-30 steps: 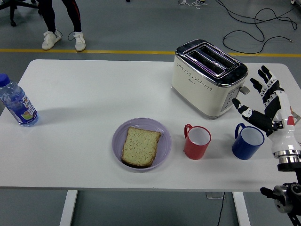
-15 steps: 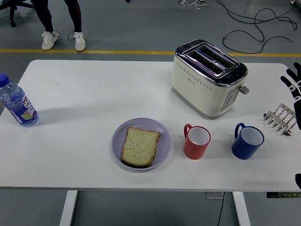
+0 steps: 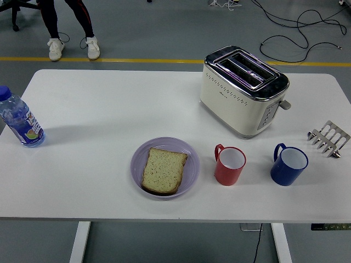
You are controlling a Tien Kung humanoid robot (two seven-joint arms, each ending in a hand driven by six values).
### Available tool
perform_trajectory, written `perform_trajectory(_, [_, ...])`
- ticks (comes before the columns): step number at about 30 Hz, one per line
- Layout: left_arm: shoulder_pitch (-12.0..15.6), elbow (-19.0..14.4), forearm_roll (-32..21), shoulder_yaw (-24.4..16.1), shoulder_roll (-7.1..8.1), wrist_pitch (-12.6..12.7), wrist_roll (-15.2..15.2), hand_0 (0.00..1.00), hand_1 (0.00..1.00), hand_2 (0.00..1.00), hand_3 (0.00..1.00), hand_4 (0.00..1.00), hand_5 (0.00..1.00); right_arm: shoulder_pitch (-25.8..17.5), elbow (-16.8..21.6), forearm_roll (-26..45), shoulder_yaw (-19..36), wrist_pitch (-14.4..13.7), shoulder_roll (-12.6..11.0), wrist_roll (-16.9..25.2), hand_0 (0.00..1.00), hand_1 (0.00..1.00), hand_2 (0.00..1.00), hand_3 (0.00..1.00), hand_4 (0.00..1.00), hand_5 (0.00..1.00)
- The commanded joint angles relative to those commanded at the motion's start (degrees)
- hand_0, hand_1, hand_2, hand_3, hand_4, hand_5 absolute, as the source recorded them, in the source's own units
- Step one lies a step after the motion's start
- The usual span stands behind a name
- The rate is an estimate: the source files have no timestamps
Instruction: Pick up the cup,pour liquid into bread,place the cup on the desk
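With neither arm showing over the bench (image 3: 98,104), no step of the task reads as done: both cups stand upright on the surface, nothing tipped, nothing lifted. State of the fingers: cannot tell, both hands are out of frame.

Task sentence says only "the cup", two candidates here. Red cup (image 3: 229,165) sits just right of the plate, handle toward the upper left, inside looks white, contents not readable. Blue cup (image 3: 289,165) is further right, near the bench's right side, handle also upper left, contents not readable either. Which one is meant I cannot tell.

Bread slice (image 3: 163,170) lies flat on the purple plate (image 3: 139,155), near the front edge, centre of the bench. Looks dry and untouched, so pouring is judged still to come. All three steps remain: pick, pour, set down.

Other stuff: cream toaster (image 3: 243,91) behind the two cups, slots empty as far as visible. Metal toast rack (image 3: 329,138) at the far right edge, beside the blue cup but apart from it. Water bottle (image 3: 19,118) with blue cap at the far left, well away from everything.

A person's legs (image 3: 68,24) and white shoes show at the top left, on the floor beyond the bench, not touching anything.

Obstruction: a reach from the right for the red cup would meet the blue cup first, with the toast rack crowding that side too. Path from the red cup to the bread is free, but the red cup stands between the blue cup and the bread.
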Motion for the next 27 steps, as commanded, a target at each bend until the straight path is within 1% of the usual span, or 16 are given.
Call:
perform_trajectory(1, [0.01,0.0,-0.2,0.18,0.0,-0.01,-0.03,0.672,0.71,0.736,0.654,0.41,0.941,-0.04,-0.41,0.77,0.29,-0.06,0.08,-0.1,0.712,0.657,0.697,0.654,0.63,0.178])
perform_trajectory(6, [-0.04,0.0,-0.28,0.13,0.01,0.01,-0.07,0.672,0.71,0.736,0.654,0.41,0.941,0.1,-1.66,2.43,1.13,-0.16,0.27,-0.66,0.712,0.657,0.697,0.654,0.63,0.178])
perform_trajectory(7, [-0.05,0.0,-0.29,0.13,0.01,0.01,-0.07,0.672,0.71,0.736,0.655,0.409,0.94,0.12,-1.72,2.45,1.17,-0.17,0.29,-0.7,0.709,0.653,0.695,0.642,0.619,0.18])
perform_trajectory(12, [-0.18,0.0,-0.19,-0.17,-0.01,0.02,-0.08,0.672,0.71,0.736,0.655,0.409,0.94,0.2,-2.1,2.84,1.59,-0.11,0.45,-1.06,0.709,0.653,0.695,0.642,0.619,0.18])
perform_trajectory(16, [-0.22,0.0,-0.75,0.61,0.03,0.03,-0.19,0.671,0.71,0.735,0.655,0.409,0.941,0.08,-2.36,3.61,1.89,-0.18,0.47,-1.22,0.706,0.65,0.692,0.639,0.612,0.184])
perform_trajectory(27, [-0.46,0.0,-0.7,0.24,-0.08,0.03,-0.14,0.669,0.71,0.735,0.654,0.409,0.937,0.46,-2.64,4.78,2.64,0.01,0.67,-1.36,0.704,0.648,0.686,0.63,0.598,0.178])
